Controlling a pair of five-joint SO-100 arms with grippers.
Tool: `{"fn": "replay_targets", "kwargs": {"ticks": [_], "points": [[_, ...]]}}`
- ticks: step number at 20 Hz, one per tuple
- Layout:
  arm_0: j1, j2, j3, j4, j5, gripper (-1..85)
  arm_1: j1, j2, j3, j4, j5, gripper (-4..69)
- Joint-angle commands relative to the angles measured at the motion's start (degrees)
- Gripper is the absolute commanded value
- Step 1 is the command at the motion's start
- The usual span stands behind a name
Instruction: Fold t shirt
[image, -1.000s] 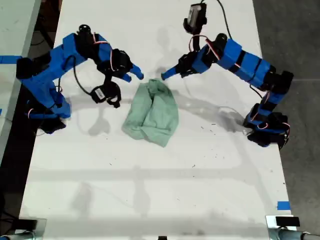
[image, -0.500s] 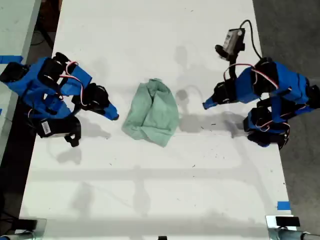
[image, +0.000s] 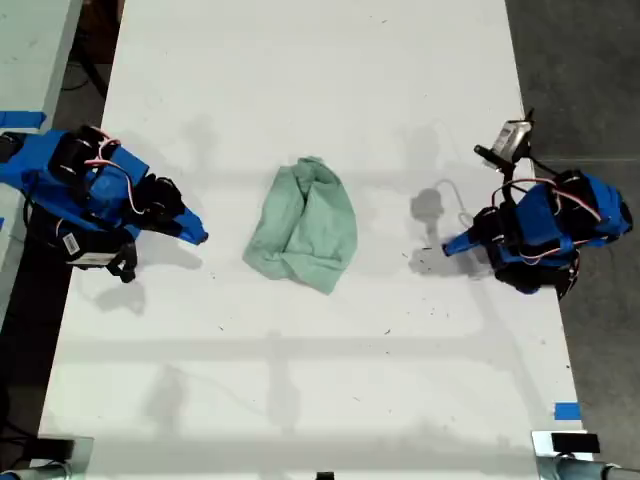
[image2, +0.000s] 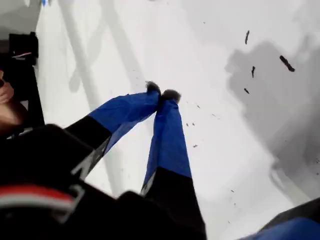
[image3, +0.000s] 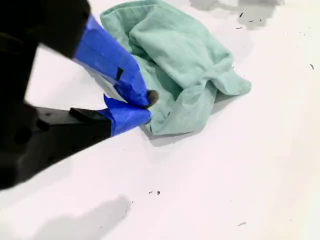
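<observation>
T shirt (image: 302, 226) lay bunched mid-table, released, as my first gripper (image: 450, 246) and my second gripper (image: 198, 236), both closed and empty, had drawn back, suggesting the fold was finished.

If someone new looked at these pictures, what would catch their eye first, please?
The mint-green t shirt, a wrinkled bundle mid-table. Either side of it a blue arm sits folded back: my second gripper at the exterior view's left, my first gripper at its right, both shut and apart from the cloth.
</observation>
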Motion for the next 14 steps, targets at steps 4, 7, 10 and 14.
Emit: {"fn": "replay_targets", "kwargs": {"ticks": [4, 7, 10, 14], "points": [[-4.13, 40.96, 43.33, -8.17, 9.49, -0.3, -3.43, 5.89, 20.74, -7.29, 0.18, 5.9], [-9.14, 39.20, 50.01, -11.60, 9.58, 7.2, -0.09, 6.06, 21.36, -7.73, -3.78, 25.2], [-12.30, 38.76, 50.01, -11.51, 9.84, 4.8, 3.69, 5.10, 29.00, -15.38, -21.45, 23.1], [-10.28, 40.34, 50.01, -11.95, 10.11, -0.2, 3.34, 6.06, 29.09, -15.47, -32.08, 19.4]]}}
